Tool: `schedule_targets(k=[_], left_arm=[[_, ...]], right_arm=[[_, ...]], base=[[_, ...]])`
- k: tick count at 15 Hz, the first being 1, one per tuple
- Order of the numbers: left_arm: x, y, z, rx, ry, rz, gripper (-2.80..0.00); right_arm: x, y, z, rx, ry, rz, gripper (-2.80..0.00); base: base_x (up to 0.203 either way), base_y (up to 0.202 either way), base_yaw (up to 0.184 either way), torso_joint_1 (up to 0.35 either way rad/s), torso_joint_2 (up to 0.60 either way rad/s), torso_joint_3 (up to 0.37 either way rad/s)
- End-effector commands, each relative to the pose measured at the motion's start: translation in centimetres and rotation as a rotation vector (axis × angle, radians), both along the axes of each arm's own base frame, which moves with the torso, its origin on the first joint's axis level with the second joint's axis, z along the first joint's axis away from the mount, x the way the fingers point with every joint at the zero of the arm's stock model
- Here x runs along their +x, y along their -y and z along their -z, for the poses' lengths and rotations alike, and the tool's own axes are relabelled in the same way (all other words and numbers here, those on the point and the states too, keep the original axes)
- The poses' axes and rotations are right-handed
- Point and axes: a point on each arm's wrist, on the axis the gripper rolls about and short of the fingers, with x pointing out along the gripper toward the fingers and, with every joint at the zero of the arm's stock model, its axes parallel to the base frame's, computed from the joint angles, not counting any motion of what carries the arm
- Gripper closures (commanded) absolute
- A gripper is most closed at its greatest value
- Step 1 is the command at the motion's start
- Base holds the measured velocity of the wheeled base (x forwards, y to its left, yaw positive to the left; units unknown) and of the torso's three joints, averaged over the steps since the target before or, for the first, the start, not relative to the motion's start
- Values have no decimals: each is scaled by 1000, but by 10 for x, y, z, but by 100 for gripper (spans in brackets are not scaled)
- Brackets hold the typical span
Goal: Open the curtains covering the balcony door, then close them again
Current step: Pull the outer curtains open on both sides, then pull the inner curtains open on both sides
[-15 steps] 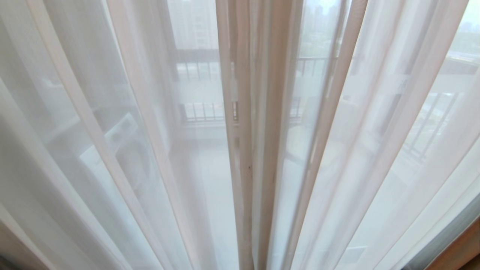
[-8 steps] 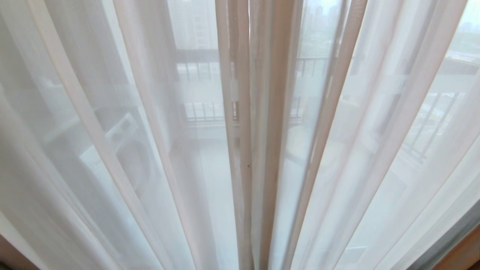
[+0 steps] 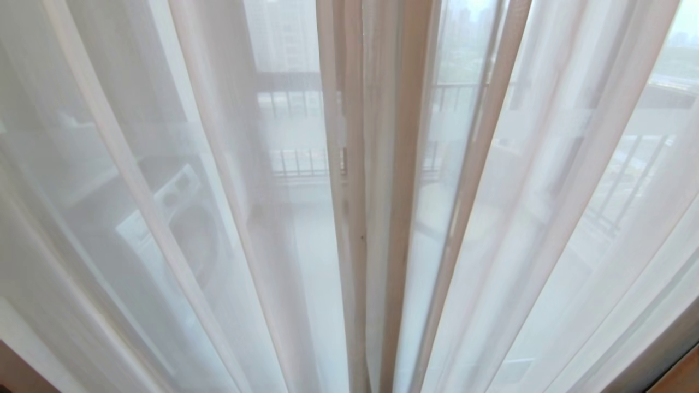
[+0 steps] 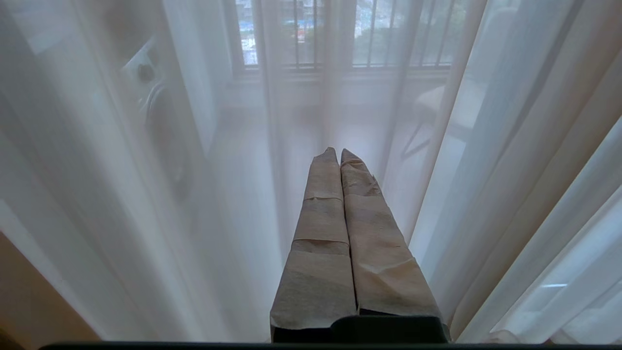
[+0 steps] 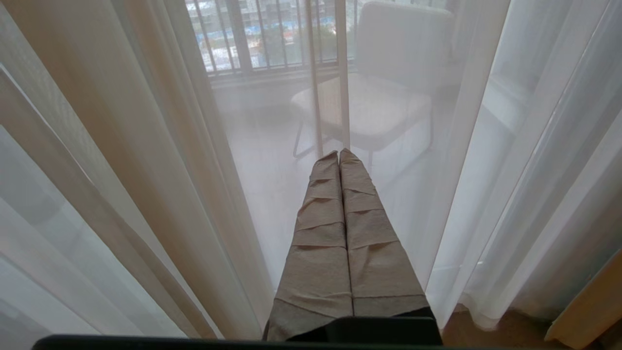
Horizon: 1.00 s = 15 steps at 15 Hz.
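The curtains (image 3: 491, 245) fill the head view: thin white sheers hanging in long folds, drawn shut, their two edges meeting in bunched pleats at the middle (image 3: 363, 218). The balcony door shows only dimly through them, as a dark upright frame (image 3: 248, 109). Neither arm is in the head view. In the left wrist view my left gripper (image 4: 338, 151) is shut and holds nothing, its tape-wrapped fingers (image 4: 320, 214) pressed together and pointing at the sheers (image 4: 486, 194) close ahead. My right gripper (image 5: 338, 153) is likewise shut and empty, facing the sheers (image 5: 146, 170).
Behind the sheers stand a washing machine (image 3: 180, 218) on the left, a white chair (image 5: 379, 97) on the right and a barred railing (image 3: 297, 161) at the back. Brown wooden floor (image 5: 491, 330) shows below the hem.
The folds of the left sheer have drifted a little to the right and the fabric has settled at the lower corners. The middle pleats have stayed put.
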Motion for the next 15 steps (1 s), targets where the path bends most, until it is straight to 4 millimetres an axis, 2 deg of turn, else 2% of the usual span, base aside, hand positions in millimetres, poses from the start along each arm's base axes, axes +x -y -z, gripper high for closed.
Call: schedule_targets(k=[1, 15], left_arm=[[0, 0, 0, -1, 3, 0, 0], [0, 0, 0, 7, 3, 0, 0]], right_arm=[[0, 0, 0, 0, -1, 0, 0], [0, 0, 0, 1, 0, 0, 0]], base=[[0, 0, 0, 0, 0, 0], [0, 0, 0, 0, 0, 0]])
